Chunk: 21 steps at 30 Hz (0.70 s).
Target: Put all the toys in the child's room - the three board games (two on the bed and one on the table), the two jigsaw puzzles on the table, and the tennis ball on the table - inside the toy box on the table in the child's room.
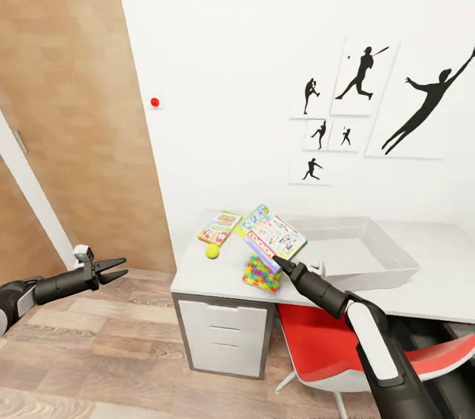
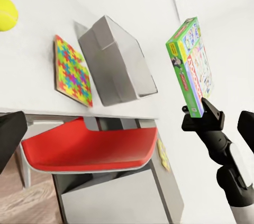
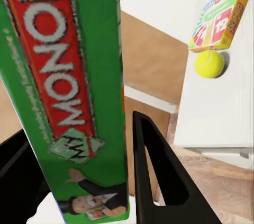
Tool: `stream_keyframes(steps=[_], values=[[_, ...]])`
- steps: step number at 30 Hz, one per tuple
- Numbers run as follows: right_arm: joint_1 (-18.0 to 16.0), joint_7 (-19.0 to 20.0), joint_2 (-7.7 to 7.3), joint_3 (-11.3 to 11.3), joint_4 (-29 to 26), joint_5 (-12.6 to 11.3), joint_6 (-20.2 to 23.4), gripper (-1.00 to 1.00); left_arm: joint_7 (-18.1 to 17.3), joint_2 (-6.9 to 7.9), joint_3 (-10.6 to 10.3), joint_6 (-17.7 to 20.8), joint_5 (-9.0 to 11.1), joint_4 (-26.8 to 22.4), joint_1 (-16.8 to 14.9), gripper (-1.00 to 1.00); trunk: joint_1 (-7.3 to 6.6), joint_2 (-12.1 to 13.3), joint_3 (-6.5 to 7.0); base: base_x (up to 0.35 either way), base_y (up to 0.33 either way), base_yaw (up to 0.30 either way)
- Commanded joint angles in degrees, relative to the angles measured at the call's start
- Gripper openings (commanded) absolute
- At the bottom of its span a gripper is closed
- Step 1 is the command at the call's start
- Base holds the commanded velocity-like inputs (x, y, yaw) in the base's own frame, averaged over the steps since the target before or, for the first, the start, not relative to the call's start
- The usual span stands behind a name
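Observation:
My right gripper (image 1: 280, 263) is shut on the green-edged board game (image 1: 276, 238), holding it tilted above the table (image 1: 211, 277), just left of the toy box (image 1: 356, 251). The left wrist view shows this game (image 2: 191, 65) standing on edge in the gripper, beside the grey toy box (image 2: 116, 60). In the right wrist view the green box (image 3: 69, 91) sits between the black fingers (image 3: 159, 176). The SKIP-BO board game (image 1: 219, 226), tennis ball (image 1: 212, 251) and a jigsaw puzzle (image 1: 262, 274) lie on the table. My left gripper (image 1: 109, 270) hangs open over the floor, far left.
A red chair (image 1: 316, 346) is tucked under the table beside white drawers (image 1: 224, 333). A small colourful flat thing (image 1: 256, 214) lies partly hidden behind the held game. A red button (image 1: 154, 102) is on the wall. Wood floor lies to the left.

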Motion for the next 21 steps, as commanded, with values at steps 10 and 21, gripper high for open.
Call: stream_keyframes(steps=[10, 21], values=[[-0.08, 0.15, 0.01, -0.09, 0.07, -0.30, 0.38, -1.00, -0.26, 0.02, 0.34, 0.61, -0.39, -0.01, -0.03, 1.00, 0.04, -0.13, -0.13, 0.000, 0.000, -0.278], [-0.08, 0.09, 0.00, -0.11, 0.07, -0.23, 0.38, -1.00, -0.26, 0.38, 0.34, -3.70, -0.14, 0.04, 0.04, 1.00, 0.04, -0.13, -0.13, 0.035, -0.029, -0.277]])
